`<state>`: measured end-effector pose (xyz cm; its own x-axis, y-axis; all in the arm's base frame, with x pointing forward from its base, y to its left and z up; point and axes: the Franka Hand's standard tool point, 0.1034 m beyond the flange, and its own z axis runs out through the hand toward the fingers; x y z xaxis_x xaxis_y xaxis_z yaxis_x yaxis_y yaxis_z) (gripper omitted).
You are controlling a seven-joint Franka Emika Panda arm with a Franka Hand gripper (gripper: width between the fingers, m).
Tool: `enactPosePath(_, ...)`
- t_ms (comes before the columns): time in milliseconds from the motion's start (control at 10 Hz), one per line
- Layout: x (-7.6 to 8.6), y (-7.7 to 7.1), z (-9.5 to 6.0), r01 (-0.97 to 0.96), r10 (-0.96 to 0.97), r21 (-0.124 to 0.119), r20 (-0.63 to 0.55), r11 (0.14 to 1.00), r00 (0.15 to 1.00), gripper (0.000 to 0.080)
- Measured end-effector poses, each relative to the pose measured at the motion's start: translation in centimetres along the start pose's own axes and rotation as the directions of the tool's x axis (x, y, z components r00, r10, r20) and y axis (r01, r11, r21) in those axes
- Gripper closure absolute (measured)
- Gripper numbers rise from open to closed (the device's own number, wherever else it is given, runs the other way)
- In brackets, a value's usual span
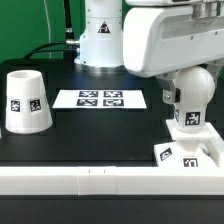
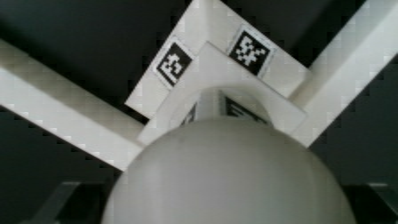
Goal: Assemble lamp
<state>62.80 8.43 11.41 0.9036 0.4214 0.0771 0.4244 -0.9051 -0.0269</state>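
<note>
Looking at the exterior view, the bulb (image 1: 189, 95) stands upright on the square base (image 1: 188, 150) down at about 4 o'clock on the black table (image 1: 100, 135), right against the white rail (image 1: 90, 181) along the front edge. The arm (image 1: 165, 40) hangs just over the bulb's round head. The shade (image 1: 26, 101) sits wide end down, well apart from them, over at 9 o'clock. The marker board (image 1: 100, 98) lies flat near the middle.

In the wrist view the bulb's head (image 2: 222, 165) fills the lower middle of the picture, with the tagged base (image 2: 217, 60) beyond it. The hand is closed on the bulb's head; a finger shows against its side in the exterior view.
</note>
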Motion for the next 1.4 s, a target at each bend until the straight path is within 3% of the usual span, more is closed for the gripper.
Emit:
enactPosePath(400,0.2,0.6,-0.1,-0.309,0.309,-0.002,-0.020,0.951,0.951,0.0222)
enactPosePath(700,0.0,1.0,-0.1,-0.508,0.508,-0.005,-0.021,0.861,0.861,0.0222)
enactPosePath(900,0.0,1.1,-0.1,-0.531,0.531,-0.006,-0.021,0.847,0.847,0.0222)
enactPosePath(1000,-0.1,1.1,-0.1,-0.513,0.513,-0.006,-0.020,0.858,0.858,0.0132)
enactPosePath(1400,-2.4,-0.1,-1.6,-0.450,0.450,-0.010,-0.008,0.893,0.893,0.0101)
